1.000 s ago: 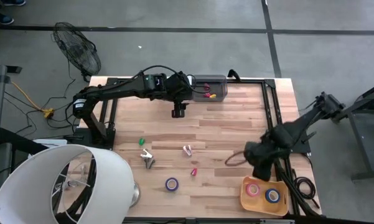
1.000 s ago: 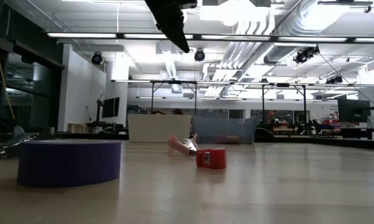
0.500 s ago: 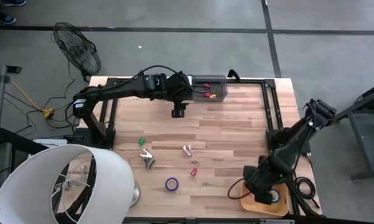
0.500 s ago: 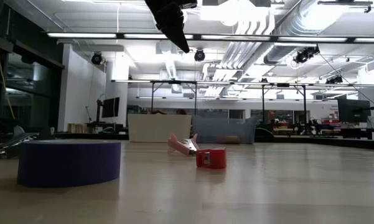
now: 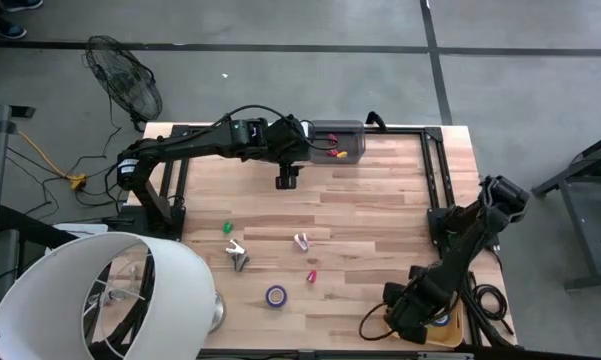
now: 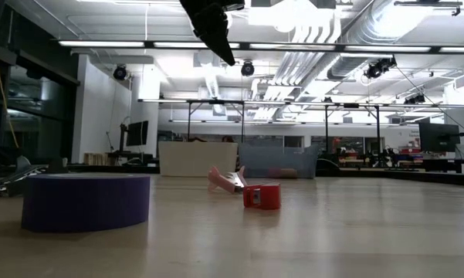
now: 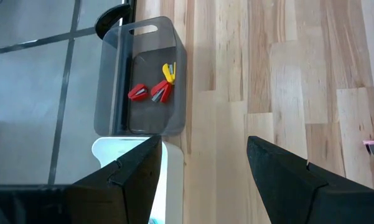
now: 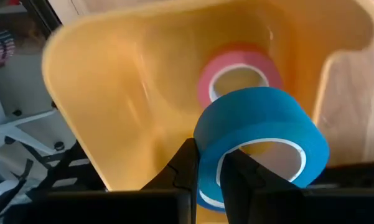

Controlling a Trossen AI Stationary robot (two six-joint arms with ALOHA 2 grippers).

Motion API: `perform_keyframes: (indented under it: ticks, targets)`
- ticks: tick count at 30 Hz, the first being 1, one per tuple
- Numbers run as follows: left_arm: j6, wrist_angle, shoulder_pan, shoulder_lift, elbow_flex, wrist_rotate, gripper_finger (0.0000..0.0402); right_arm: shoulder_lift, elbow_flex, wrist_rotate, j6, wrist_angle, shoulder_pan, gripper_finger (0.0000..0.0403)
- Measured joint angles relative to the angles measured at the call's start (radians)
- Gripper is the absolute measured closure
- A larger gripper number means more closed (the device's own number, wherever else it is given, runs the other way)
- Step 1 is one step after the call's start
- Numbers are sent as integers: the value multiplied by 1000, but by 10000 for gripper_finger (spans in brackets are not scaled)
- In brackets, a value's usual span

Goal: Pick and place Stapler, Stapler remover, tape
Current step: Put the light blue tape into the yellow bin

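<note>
Since a second ago only the right arm has moved, swinging down over the yellow tray [image 5: 456, 335] at the near right corner, while the left arm has held its place

Left to right on the table: the left gripper [image 5: 286, 178] hangs at the far edge with its fingers [image 7: 130, 174] apart and empty, just beside the grey bin [image 7: 174, 74] holding red and yellow staple removers [image 7: 155, 90]. Well apart from it, nearer the front, lie a green piece [image 5: 227, 228], a silver stapler [image 5: 238, 254], a purple tape roll [image 5: 275, 295], a pink staple remover and a small red stapler

The right gripper [image 8: 206, 171] is over the tray, its fingers clamped on the wall of a blue tape roll [image 8: 261, 134], one inside the ring, one outside. A pink tape roll [image 8: 233, 78] lies in the tray beyond it
</note>
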Motion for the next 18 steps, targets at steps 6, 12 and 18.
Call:
perform_keyframes:
  ticks: [6,12,18]
  targets:
    - [-3,-24,0,0,0,0,169,45,0,22,0,57,0,370]
    - [-4,-30,0,0,0,0,169,72,0,55,0,64,0,355]
    - [-4,-54,0,0,0,0,169,81,0,56,0,75,0,319]
